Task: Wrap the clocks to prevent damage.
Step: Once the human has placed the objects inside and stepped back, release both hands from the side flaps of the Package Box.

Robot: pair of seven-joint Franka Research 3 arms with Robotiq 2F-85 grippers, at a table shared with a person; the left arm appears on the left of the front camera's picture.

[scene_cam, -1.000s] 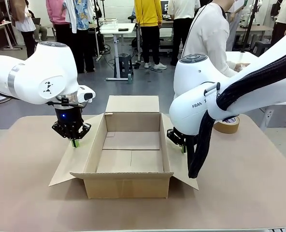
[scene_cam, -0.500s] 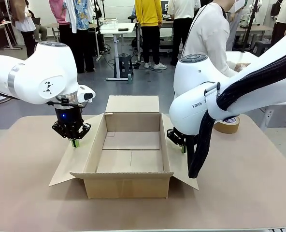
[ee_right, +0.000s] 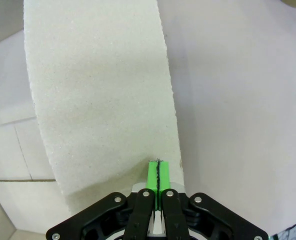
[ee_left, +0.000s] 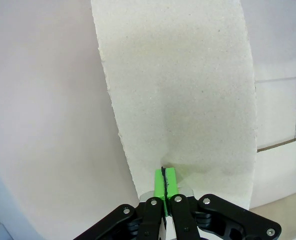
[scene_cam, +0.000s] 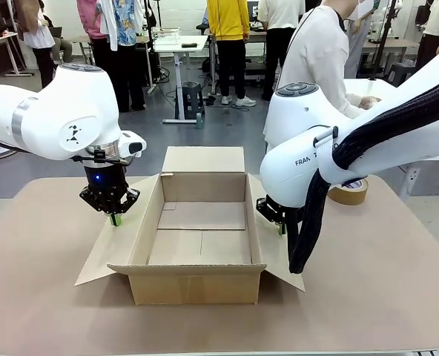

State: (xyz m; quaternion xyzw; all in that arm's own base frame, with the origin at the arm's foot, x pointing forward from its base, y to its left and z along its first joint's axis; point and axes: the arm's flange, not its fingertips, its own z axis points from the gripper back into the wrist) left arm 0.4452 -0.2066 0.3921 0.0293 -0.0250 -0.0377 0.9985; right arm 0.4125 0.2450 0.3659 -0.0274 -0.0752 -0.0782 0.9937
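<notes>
The brown worktop [scene_cam: 397,297] carries an open tan cardboard box [scene_cam: 197,285], its inside bare. By that, no clock is wrapped or packed yet, so the whole task seems left. The left end effector [scene_cam: 114,217] and right end effector [scene_cam: 281,226], pads together, press down the box's side flaps [scene_cam: 104,256]. A brown tape roll [scene_cam: 349,191] lies right of the box.

A light brown counter [scene_cam: 397,282] with a rounded far edge spans the front view. An open cardboard box [scene_cam: 197,285] sits at its middle, the inside bare. The left flap [scene_cam: 108,256] and right flap [scene_cam: 275,256] slope outward and down to the counter, while the far flap [scene_cam: 203,159] stands upright. A roll of tan tape [scene_cam: 353,196] lies flat near the far right edge, well apart from the box.
</notes>
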